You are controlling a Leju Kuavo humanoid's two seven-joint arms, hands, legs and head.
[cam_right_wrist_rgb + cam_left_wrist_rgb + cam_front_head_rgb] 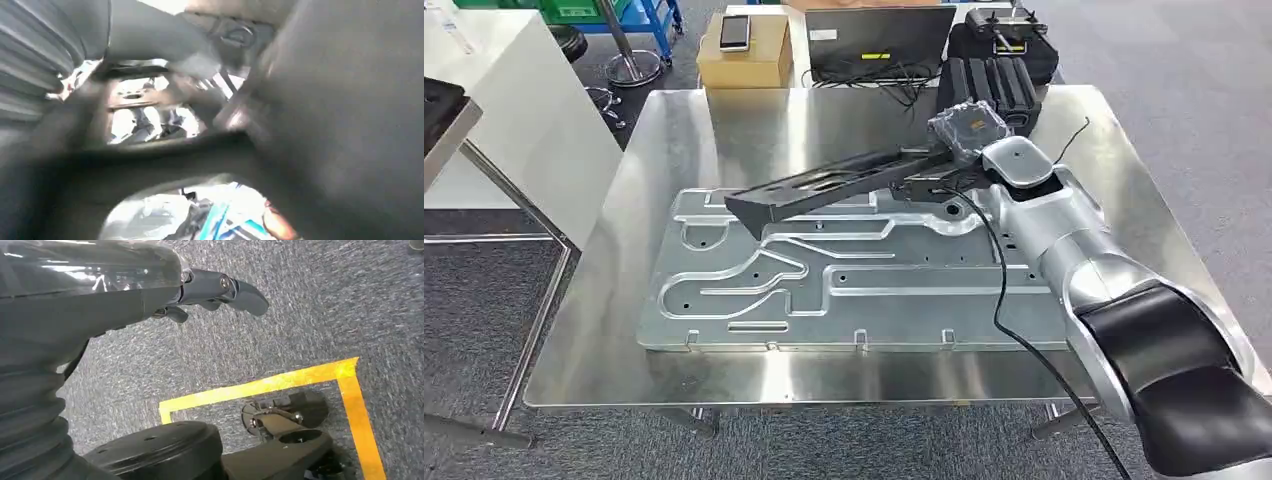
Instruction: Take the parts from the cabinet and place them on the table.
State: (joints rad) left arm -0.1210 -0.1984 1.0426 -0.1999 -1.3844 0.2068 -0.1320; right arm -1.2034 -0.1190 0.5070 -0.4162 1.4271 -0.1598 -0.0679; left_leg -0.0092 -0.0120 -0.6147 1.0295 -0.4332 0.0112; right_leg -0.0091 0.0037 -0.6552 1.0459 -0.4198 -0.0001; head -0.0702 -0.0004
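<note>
A long black bracket (844,185) is held at one end by the right hand (944,183), whose fingers are opening around it near the far right part of the surface (724,375). The bracket is carried above the large stamped metal plate (824,290) lying across the middle of the surface, its free end reaching toward the left edge and dipping slightly. It is judged stiff, fairly light for its length and prone to levering, so a firm hold nearer the middle would be steadier. The right arm is stretched forward over the right edge, wrist bent inward. The left hand (215,292) hangs over carpet, fingers loosely extended, holding nothing.
</note>
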